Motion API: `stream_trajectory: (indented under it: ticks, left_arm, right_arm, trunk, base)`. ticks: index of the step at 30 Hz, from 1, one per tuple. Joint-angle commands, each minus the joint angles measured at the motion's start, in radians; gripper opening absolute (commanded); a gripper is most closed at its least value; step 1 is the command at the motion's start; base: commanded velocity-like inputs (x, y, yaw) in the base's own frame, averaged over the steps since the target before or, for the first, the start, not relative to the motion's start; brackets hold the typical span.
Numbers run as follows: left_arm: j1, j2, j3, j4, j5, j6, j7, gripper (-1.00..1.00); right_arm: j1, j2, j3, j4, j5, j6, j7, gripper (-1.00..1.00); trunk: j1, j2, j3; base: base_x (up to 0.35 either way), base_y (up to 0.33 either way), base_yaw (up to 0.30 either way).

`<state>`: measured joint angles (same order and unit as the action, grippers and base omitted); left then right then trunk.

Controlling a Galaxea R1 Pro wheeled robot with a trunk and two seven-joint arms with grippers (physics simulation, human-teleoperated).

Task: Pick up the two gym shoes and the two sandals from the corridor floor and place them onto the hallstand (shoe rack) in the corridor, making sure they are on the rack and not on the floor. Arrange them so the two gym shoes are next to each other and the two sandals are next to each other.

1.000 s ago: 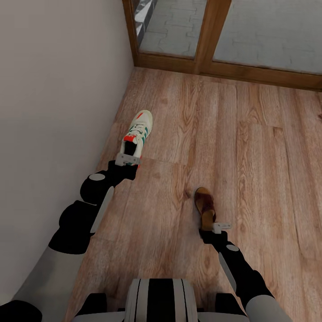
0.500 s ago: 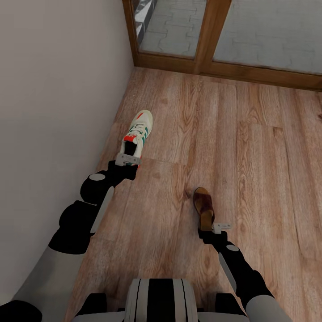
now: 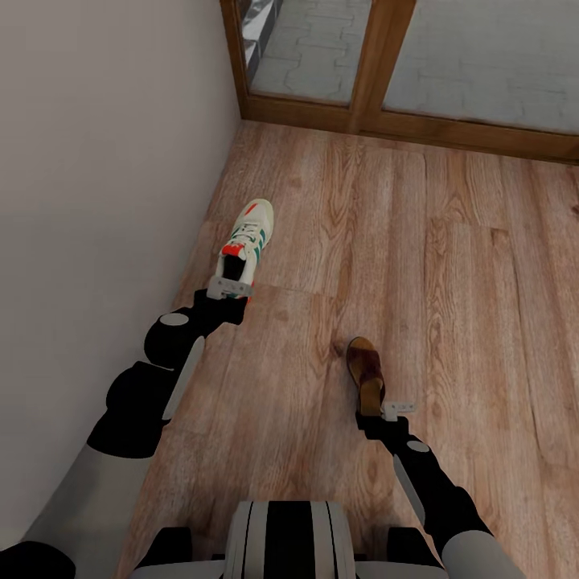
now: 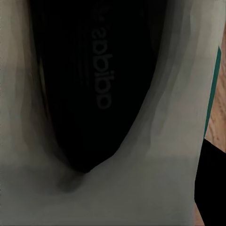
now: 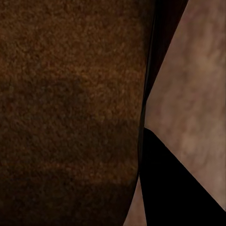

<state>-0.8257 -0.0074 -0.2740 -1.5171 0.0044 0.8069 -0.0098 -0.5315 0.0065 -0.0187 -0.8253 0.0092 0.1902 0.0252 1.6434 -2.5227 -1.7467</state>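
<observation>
The left gripper (image 3: 228,288) pinched the heel of a sneaker (image 3: 248,235); the right gripper (image 3: 388,410) pinched the heel of a sandal (image 3: 364,368). Both shoes seemed carried above the floor (image 3: 450,265), toes pointing away from the robot, long axes running forward, the sandal roughly upright. Firm, level grips would keep them from swinging in transit.

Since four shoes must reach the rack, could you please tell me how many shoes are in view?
2. One gym shoe lies near the wall at the left gripper; one sandal lies mid-floor at the right gripper. The other two may be out of frame.
</observation>
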Motion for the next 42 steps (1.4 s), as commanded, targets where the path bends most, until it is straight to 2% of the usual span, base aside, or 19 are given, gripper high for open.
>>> stream_trajectory:
  ticks: [1,9,18,29,42]
  left_arm:
    - [0.004,0.0,0.0,0.0,0.001,0.003,0.0,-1.0]
    - [0.057,-0.002,0.001,0.0,-0.001,0.009,0.001,-1.0]
    - [0.063,-0.001,0.001,0.001,-0.001,0.009,0.001,-1.0]
    - [0.116,0.0,0.0,0.002,-0.002,0.008,0.002,-1.0]
    - [0.125,-0.001,0.008,0.005,0.003,0.008,0.002,-1.0]
  right_arm:
    - [0.001,0.0,0.0,0.002,-0.003,0.0,-0.001,-1.0]
    - [0.001,0.001,0.0,0.002,-0.001,0.0,-0.001,-1.0]
    - [0.001,0.002,0.001,0.002,0.001,0.0,-0.001,-1.0]
    - [0.001,0.008,0.002,0.003,0.003,0.0,-0.002,-1.0]
    - [0.001,0.009,0.002,0.003,-0.001,0.001,-0.002,-1.0]
  trunk:
    - [0.0,0.0,0.0]
    - [0.0,0.0,0.0]
    - [-0.004,0.002,0.035]
    - [-0.009,0.005,0.077]
    - [-0.015,0.008,0.127]
  base:
    - [0.0,0.0,0.0]
    - [0.0,0.0,0.0]
    - [0.0,0.0,0.0]
    - [0.0,0.0,0.0]
    - [0.0,0.0,0.0]
